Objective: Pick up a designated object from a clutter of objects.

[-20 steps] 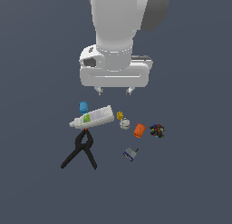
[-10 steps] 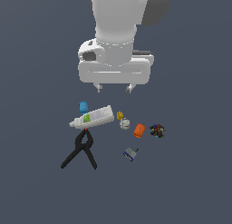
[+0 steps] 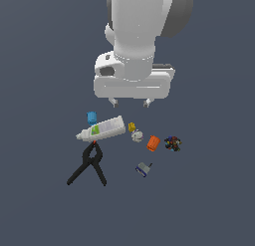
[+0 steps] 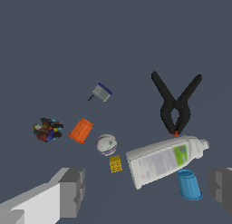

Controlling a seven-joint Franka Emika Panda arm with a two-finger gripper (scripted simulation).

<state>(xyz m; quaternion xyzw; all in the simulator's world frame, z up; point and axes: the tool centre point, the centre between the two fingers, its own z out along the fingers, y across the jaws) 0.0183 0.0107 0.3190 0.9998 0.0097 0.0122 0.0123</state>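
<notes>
The designated object (image 3: 173, 143) is a small dark lumpy cluster of multicoloured bits, lying at the exterior view's right end of the clutter of objects, just beside the orange ribbed cylinder (image 3: 153, 143). It also shows in the wrist view, designated object (image 4: 47, 129), next to the orange cylinder (image 4: 81, 130). My gripper (image 3: 130, 101) hangs open high above the clutter, its fingers (image 4: 72, 191) wide apart with nothing between them. It is above the white tube, not over the cluster.
A white tube-like bottle with green label (image 3: 101, 129), a blue cup (image 3: 91, 117), a black clamp (image 3: 88, 163), a small yellow piece (image 3: 132, 126), a white-grey ball (image 3: 137, 136) and a small grey block (image 3: 144, 168) lie scattered on the dark floor.
The arm's head has shifted slightly toward the exterior view's right. The objects lie as before.
</notes>
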